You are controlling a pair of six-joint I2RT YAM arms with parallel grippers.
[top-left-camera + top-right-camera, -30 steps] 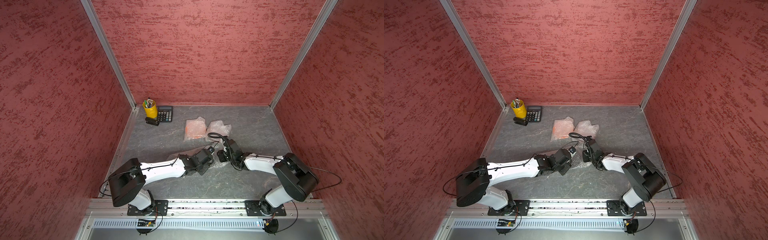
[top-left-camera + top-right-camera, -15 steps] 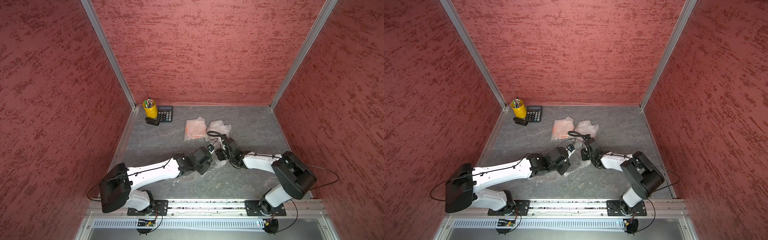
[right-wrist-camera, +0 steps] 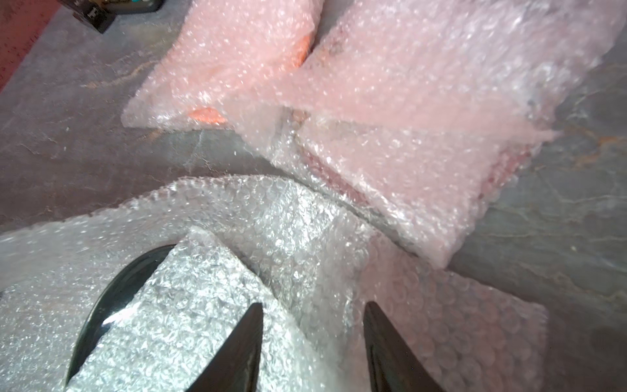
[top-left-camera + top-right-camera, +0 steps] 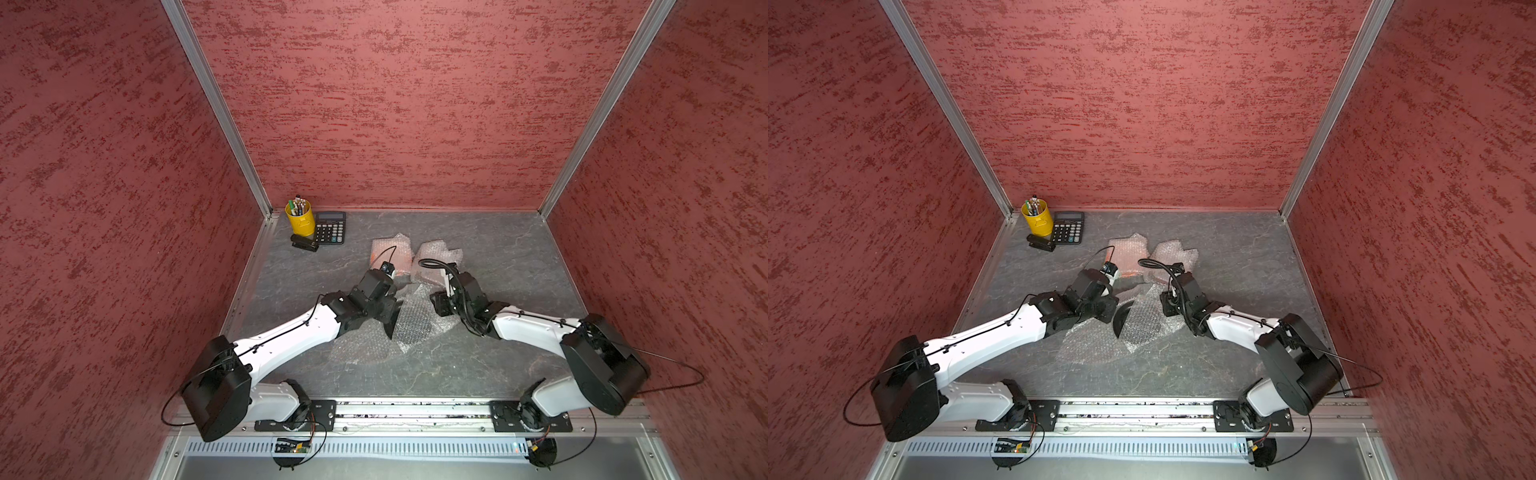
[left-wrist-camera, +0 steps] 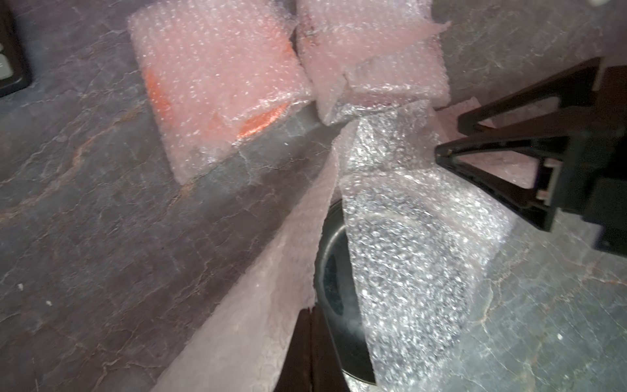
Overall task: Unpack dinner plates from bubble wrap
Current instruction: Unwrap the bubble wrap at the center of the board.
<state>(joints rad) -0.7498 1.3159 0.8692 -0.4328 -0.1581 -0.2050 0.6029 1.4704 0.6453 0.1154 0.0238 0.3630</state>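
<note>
The black dinner plate (image 5: 334,281) lies half uncovered in an opened sheet of bubble wrap (image 5: 407,254) at mid-table, showing as a dark wedge in both top views (image 4: 392,323) (image 4: 1121,319). My left gripper (image 5: 310,310) is shut on a flap of that sheet, pulled taut beside the plate. My right gripper (image 3: 314,319) hovers open over the sheet's other side, nothing between its fingers. Behind lie two wrapped bundles: one shows orange (image 4: 386,253) (image 3: 237,57), the other (image 4: 436,259) (image 3: 424,118) shows reddish through the wrap.
A yellow pen cup (image 4: 300,218), a calculator (image 4: 330,227) and a black stapler (image 4: 304,243) stand in the back left corner. Red walls close in the grey table (image 4: 498,365) on three sides.
My right gripper's jaws have spread wider. The left arm's elbow has swung out toward the front left while its gripper stays shut at the wrap.
</note>
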